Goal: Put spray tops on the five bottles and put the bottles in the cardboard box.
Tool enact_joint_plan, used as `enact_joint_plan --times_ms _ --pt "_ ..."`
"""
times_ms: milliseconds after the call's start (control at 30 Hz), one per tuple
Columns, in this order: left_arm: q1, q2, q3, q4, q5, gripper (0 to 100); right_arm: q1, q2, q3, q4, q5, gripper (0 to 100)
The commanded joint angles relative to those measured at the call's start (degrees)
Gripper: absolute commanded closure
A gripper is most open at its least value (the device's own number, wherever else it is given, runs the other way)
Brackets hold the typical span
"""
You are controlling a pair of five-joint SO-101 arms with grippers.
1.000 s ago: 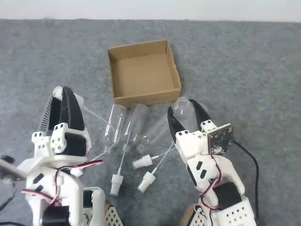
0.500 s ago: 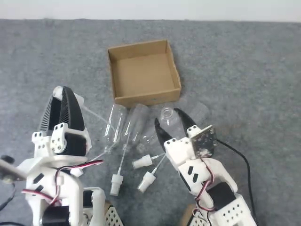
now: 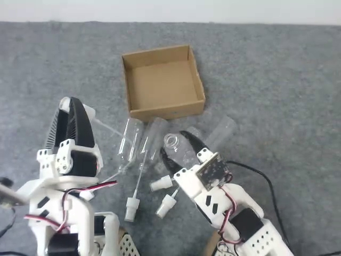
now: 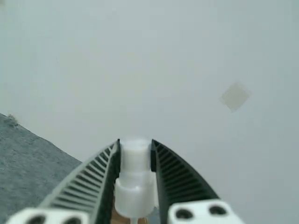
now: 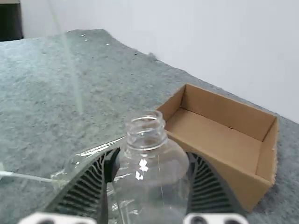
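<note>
The clear plastic bottle (image 5: 145, 140) has been carried across the front of the brown cardboard box (image 3: 168, 111), clamped neck-up in the right gripper (image 3: 173, 144) (ready for capping). A white spray top (image 4: 135, 177) is pinched in the left gripper (image 4: 135, 149).

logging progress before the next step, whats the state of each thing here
box: open, nothing inside
left hand: shut on a spray top
spray top: held, on no bottle
right hand: shut on a bottle
bottle: held neck up, no top on
other bottles: lying on their sides near the box, no tops
loose spray tops: lying flat, on no bottle
</note>
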Motion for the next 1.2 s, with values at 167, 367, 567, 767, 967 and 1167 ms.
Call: enact_joint_plan --times_ms 167,367,567,767,967,1167 --pt "0.00 -1.05 -0.75 -2.02 7.21 99 -3.56 -1.27 1.32 3.12 2.73 92.9" --pt "0.09 -1.05 -0.75 -2.02 9.93 99 -3.56 -1.27 1.32 3.12 2.64 92.9" --pt "5.45 -1.05 -0.75 -2.02 9.85 99 -5.23 -1.10 1.32 3.74 2.90 92.9" --pt "8.97 -1.05 -1.36 -2.55 9.76 99 -5.67 -1.19 1.32 4.70 2.99 92.9" --pt "8.97 -1.05 -2.07 -2.81 9.76 99 -5.67 -1.19 1.32 4.70 2.99 92.9" --pt "8.97 -1.05 -3.91 -2.46 8.26 99 -5.58 -1.19 1.32 4.70 2.99 92.9"
